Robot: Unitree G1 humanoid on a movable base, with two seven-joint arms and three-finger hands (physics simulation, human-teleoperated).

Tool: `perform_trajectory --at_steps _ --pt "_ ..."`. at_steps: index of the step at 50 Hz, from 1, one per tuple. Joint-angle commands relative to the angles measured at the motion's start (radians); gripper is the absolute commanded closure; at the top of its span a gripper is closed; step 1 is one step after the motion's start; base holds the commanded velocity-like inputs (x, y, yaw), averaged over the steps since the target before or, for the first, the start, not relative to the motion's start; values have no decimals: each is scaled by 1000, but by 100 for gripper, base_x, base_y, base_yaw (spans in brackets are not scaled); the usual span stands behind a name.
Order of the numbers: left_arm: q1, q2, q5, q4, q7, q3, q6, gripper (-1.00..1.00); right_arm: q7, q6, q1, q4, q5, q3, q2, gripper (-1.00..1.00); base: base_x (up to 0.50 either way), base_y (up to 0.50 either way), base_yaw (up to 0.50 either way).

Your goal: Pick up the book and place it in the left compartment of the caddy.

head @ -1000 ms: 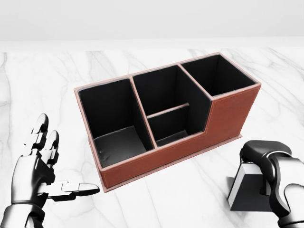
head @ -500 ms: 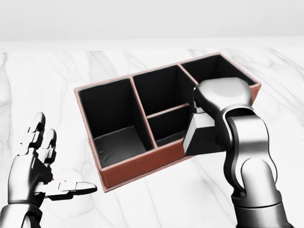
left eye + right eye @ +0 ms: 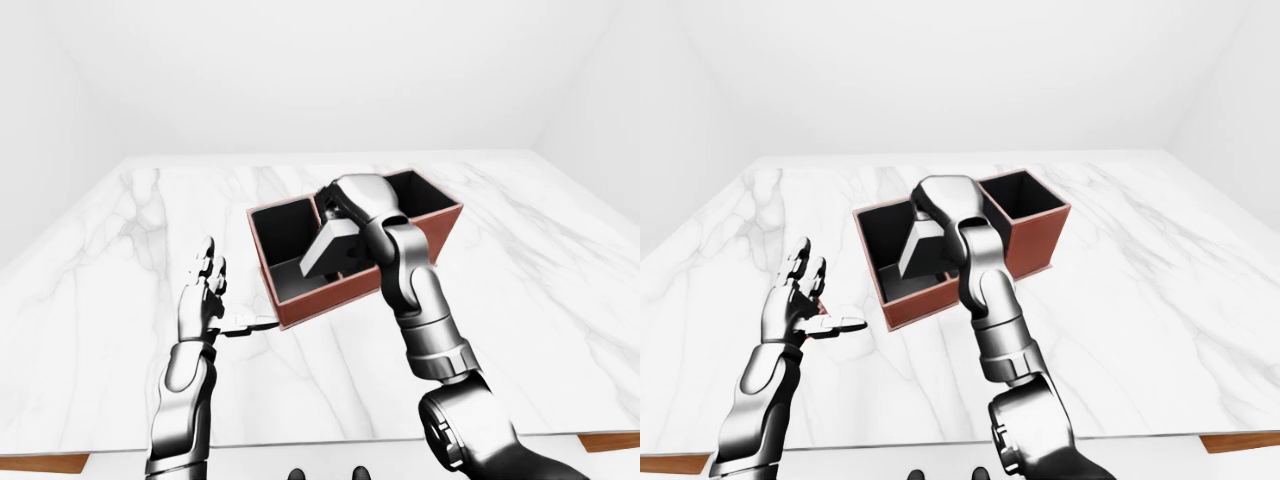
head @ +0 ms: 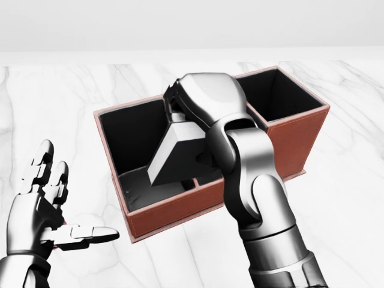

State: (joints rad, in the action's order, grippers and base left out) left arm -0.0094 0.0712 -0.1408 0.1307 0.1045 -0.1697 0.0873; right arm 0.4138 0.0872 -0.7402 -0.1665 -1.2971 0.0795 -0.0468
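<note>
Right hand (image 4: pixel 201 105) closed on grey book (image 4: pixel 177 153), book hanging tilted at its 7 o'clock above the brown caddy (image 4: pixel 294 144) on marble counter (image 4: pixel 336 210), no readable writing, left hand (image 4: pixel 42 210) spread open, empty

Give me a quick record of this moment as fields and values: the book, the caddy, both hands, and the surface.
book: grey and black block-shaped book, tilted, held above the caddy's left and middle compartments
caddy: reddish-brown leather caddy with black-lined compartments, resting on the table
right hand: silver three-finger right hand, closed round the book's top end
left hand: silver left hand, fingers spread, holding nothing, left of the caddy
surface: white marble table
task status: book not yet released into the left compartment
</note>
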Motion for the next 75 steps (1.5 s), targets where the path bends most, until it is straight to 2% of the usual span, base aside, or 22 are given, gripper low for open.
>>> perform_trajectory --at_steps 1,12,16,21,25,31,49,55,75 --pt "-7 4 -7 -7 1 -4 0 -100 -337 0 -97 -190 199 26 -46 100 0 0 0" --pt "-27 14 -20 -31 0 -16 0 -100 -559 0 -199 -492 339 36 -101 100 0 0 0" --pt "-32 18 -28 -37 2 -21 0 -100 -635 0 -267 -649 386 31 -103 100 0 0 0" --pt "-30 18 -30 -34 3 -20 0 -100 -758 0 -408 -932 442 6 -87 100 0 0 0" --pt "-38 18 -31 -49 4 -19 0 -100 -821 0 -447 -1050 465 6 -95 100 0 0 0" --pt "-39 25 -58 -28 -3 -40 0 -100 -845 0 -466 -1079 469 11 -108 100 0 0 0" --pt "-27 23 -60 -13 4 -36 0 -100 -865 0 -501 -1076 427 17 -114 100 0 0 0" --pt "-25 22 -58 -8 2 -35 0 -100 -937 0 -489 -1067 365 45 -115 100 0 0 0" --pt "-26 21 -55 -10 7 -34 0 -100 -937 0 -472 -1095 215 63 -130 100 0 0 0"
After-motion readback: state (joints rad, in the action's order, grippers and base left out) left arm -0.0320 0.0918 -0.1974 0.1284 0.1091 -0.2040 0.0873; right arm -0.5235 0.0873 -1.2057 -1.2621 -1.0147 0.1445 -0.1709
